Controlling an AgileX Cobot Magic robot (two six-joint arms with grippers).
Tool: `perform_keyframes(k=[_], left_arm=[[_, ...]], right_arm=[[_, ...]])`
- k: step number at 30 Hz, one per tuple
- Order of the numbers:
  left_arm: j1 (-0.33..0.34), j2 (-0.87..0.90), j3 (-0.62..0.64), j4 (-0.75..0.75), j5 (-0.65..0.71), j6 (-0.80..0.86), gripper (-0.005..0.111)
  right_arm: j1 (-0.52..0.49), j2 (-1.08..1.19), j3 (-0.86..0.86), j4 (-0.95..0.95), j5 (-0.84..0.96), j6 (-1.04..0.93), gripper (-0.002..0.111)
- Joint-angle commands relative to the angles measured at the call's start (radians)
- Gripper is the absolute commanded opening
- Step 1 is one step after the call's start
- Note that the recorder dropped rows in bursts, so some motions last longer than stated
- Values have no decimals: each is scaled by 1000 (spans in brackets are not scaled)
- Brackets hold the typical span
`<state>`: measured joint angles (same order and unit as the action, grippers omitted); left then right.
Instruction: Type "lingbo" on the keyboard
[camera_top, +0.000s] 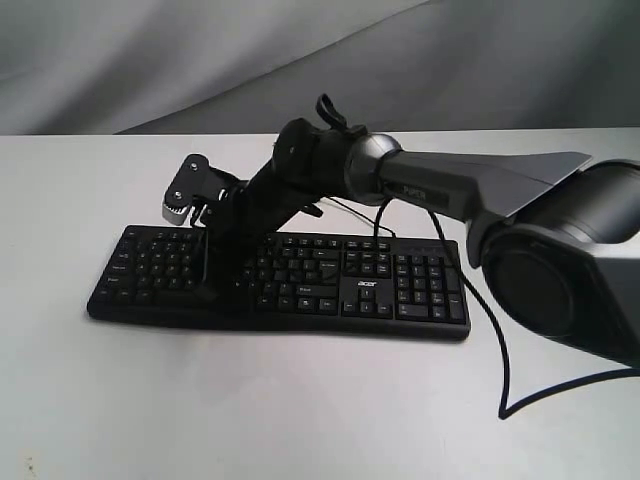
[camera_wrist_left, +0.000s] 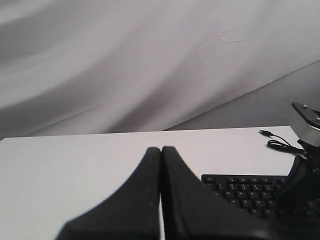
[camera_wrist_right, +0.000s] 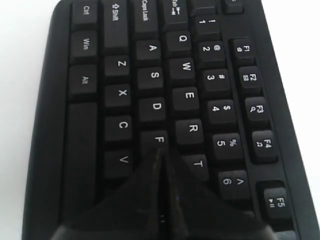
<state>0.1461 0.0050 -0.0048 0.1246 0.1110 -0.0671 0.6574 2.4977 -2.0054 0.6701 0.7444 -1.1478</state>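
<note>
The black keyboard (camera_top: 400, 290) with white legends and an acer logo lies flat on the white table. My right arm reaches across it from the right. My right gripper (camera_top: 206, 288) is shut, its tips down on the left half of the keys. In the right wrist view the keyboard (camera_wrist_right: 150, 75) fills the picture, and the shut right gripper (camera_wrist_right: 162, 151) has its tips at the edge of the F key, between V and T. My left gripper (camera_wrist_left: 161, 149) is shut on nothing and hangs over bare table beside the keyboard's (camera_wrist_left: 240, 192) end. The exterior view does not show it.
The thin black USB cable (camera_top: 500, 350) runs off the keyboard's back and lies bunched on the table behind it, its plug (camera_wrist_left: 265, 132) lying loose. A grey cloth backdrop (camera_top: 150, 60) hangs behind the white table (camera_top: 300, 410).
</note>
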Motion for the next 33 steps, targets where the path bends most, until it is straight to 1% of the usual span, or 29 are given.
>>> perform_keyframes(k=[1, 7, 13, 16, 33], left_arm=[[-7, -5, 5, 0, -9, -2, 1], [-7, -5, 5, 0, -9, -2, 1], [-7, -5, 5, 0, -9, -2, 1], [-7, -5, 5, 0, -9, -2, 1], [-7, -5, 5, 0, -9, -2, 1]], right_arm=[[1, -4, -10, -7, 8, -3, 0], [1, 14, -10, -16, 13, -3, 0], [-4, -29, -10, -36, 93, 1, 0], [9, -42, -10, -36, 112, -2, 0], [17, -26, -8, -71, 90, -1, 0]])
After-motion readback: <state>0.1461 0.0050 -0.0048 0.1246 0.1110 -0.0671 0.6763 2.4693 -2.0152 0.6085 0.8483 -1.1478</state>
